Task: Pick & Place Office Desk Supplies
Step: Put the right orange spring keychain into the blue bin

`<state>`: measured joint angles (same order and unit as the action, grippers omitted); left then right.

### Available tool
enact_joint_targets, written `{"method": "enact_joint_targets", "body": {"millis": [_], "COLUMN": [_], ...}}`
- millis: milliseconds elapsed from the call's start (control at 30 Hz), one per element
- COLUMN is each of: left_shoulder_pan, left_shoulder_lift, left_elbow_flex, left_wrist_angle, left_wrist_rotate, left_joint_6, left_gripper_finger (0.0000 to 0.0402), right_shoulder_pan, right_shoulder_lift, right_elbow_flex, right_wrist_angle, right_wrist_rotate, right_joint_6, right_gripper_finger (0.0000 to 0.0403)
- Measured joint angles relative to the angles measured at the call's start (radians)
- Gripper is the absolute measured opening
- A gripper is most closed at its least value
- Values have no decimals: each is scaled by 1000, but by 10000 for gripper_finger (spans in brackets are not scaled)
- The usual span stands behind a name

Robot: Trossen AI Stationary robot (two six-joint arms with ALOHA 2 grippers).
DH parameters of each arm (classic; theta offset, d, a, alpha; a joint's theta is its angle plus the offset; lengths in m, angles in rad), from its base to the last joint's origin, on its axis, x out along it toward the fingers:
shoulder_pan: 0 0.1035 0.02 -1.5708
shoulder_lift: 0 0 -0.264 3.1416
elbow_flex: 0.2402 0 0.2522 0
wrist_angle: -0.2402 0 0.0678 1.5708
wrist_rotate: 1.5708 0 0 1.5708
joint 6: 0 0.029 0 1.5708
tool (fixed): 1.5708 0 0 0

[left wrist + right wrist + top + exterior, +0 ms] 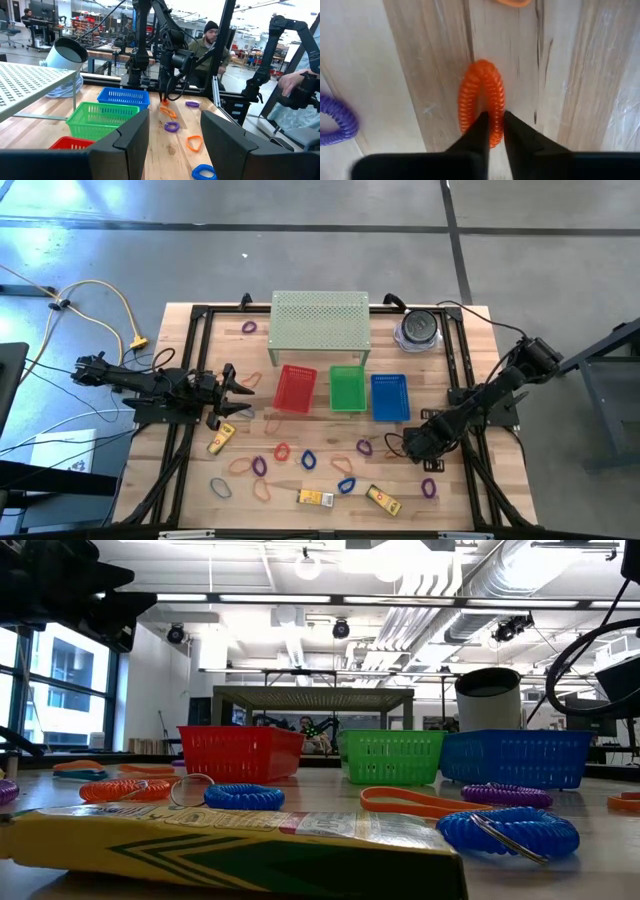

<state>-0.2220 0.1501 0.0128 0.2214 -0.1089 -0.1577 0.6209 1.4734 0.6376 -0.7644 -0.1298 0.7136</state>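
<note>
One orange coiled band (481, 102) (pinched oval) | right gripper (493, 131) clenched on it

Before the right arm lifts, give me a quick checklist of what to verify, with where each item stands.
1. Right gripper shut on the orange coil band: ok, fingers pinch one side of the loop.
2. Band still on the table: ok, not lifted.
3. Nearby purple coil band clear of the fingers: ok.
4. Left gripper out of the way: ok, open, at the table's left side.
5. Red basket, green basket, blue basket unobstructed: ok.
6. Grip firmness: cannot tell.
</note>
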Motion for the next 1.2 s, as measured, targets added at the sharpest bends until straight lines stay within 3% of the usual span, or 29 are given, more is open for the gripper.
{"method": "enact_joint_targets", "body": {"millis": [233,467,867,1033,1200], "left_shoulder_pan": [0,0,0,0,0], "left_shoulder_lift": [0,0,0,0,0], "left_elbow_flex": [0,0,0,0,0], "left_wrist_angle": [0,0,0,0,-3], "left_wrist_rotate": [0,0,3,9,14], "left_joint_6": [0,0,0,0,-23], "left_gripper_finger": [173,173,173,173,173], "right_shoulder_pan": [1,2,-45,-130,-268], "right_shoulder_lift": [8,4,3,2,-15], "right_elbow_flex": [51,192,462,543,560], "right_wrist_angle": [-60,-200,-479,-536,-533], "right_wrist_rotate": [-28,-14,221,323,360], "right_joint_6": [48,41,-87,-224,-373], "right_gripper_finger": [7,5,5,4,4]}}
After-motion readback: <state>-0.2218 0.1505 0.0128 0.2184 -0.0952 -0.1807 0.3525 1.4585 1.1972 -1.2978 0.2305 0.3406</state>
